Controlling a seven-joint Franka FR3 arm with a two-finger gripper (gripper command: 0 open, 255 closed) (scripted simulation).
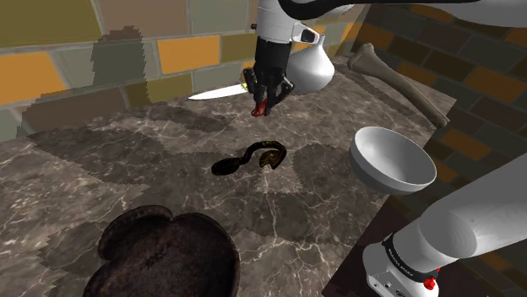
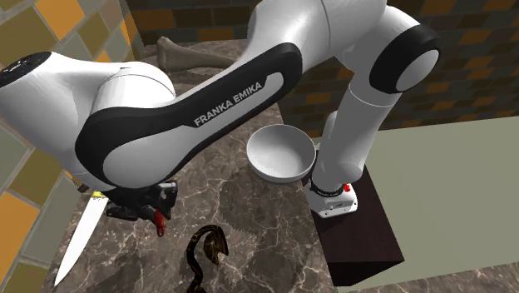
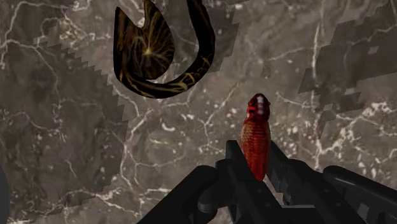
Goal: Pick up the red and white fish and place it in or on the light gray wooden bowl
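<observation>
Our gripper (image 3: 256, 164) pinches the red fish (image 3: 256, 127) by one end, a little above the counter (image 1: 101, 177), not yet high enough to clear the white bowl (image 1: 393, 160).

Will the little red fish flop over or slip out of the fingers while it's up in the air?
Probably stiff: the red fish sticks straight out past the fingers without drooping. It looks small, so it is likely light. It also seems narrow and a bit shiny, and it is pinched only near one end, so it might slip or swivel if jolted.
</observation>
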